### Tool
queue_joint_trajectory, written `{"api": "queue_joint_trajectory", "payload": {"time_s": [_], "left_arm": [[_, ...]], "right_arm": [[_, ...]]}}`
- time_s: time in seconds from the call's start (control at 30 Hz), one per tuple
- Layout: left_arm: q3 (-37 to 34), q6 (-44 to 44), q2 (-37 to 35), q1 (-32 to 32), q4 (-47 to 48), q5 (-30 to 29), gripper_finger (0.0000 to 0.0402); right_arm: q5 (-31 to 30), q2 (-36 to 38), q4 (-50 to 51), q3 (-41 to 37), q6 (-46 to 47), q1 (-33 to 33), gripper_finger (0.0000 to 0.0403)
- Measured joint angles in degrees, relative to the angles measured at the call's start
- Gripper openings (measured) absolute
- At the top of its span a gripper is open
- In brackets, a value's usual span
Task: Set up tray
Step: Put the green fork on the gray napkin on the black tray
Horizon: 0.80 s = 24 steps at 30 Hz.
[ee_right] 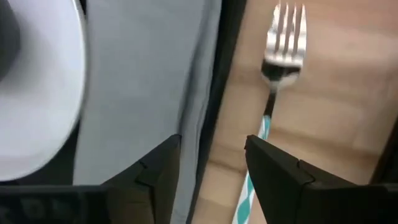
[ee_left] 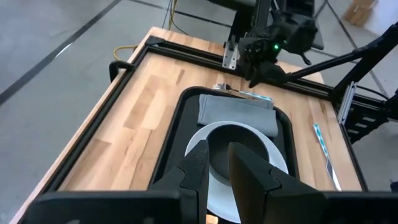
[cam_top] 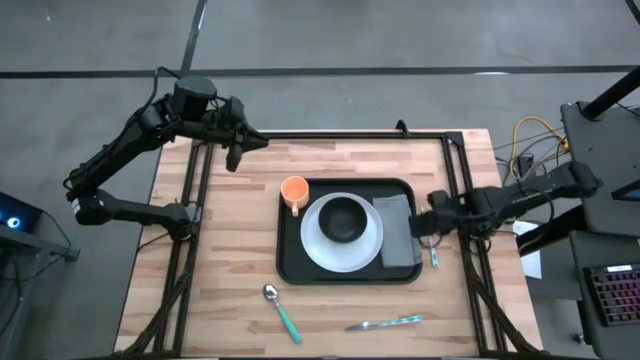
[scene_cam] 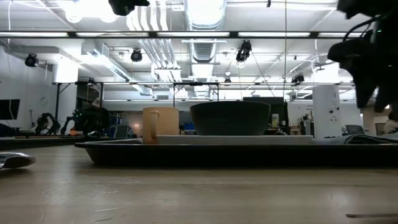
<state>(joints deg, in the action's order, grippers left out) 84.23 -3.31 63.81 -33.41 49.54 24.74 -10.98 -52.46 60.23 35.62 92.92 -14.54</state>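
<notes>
Two hands: right hand point(cam_top: 428, 226) fingers apart over tray point(cam_top: 292, 262) rim beside fork point(ee_right: 283, 37), likely grabbing; left hand point(cam_top: 236, 150) nearly closed, empty, parked beyond tray.

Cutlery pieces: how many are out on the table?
3. A spoon lies on the wood in front of the tray, a knife to its right, and a fork just off the tray's right edge, below the right gripper.

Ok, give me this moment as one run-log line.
tray: plate, bowl, cup, napkin on it | fork: on table beside tray | right gripper: jaws open above tray edge, empty | left gripper: waiting at table's back edge
</notes>
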Motion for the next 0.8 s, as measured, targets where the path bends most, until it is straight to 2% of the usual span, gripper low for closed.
{"api": "queue_joint_trajectory", "payload": {"time_s": [0.17, 0.4, 0.63, 0.8], "left_arm": [[0.00, -0.68, -0.09, 0.00, -0.04, 0.01, 0.0043], [0.00, -0.68, -0.11, 0.00, -0.07, 0.01, 0.0043], [0.00, -0.66, -0.13, 0.00, -0.09, 0.01, 0.0043], [0.00, -0.66, -0.14, 0.00, -0.63, 0.01, 0.0043]], "right_arm": [[-1.23, -2.20, -0.09, -1.10, 9.96, -9.76, 0.0164], [-0.73, -7.55, -0.45, -1.14, 21.66, -18.08, 0.0146], [2.19, -13.92, -1.47, -1.44, 28.46, -22.78, 0.0133], [3.12, -18.06, -10.07, -3.56, 29.90, -23.78, 0.0132]]}}
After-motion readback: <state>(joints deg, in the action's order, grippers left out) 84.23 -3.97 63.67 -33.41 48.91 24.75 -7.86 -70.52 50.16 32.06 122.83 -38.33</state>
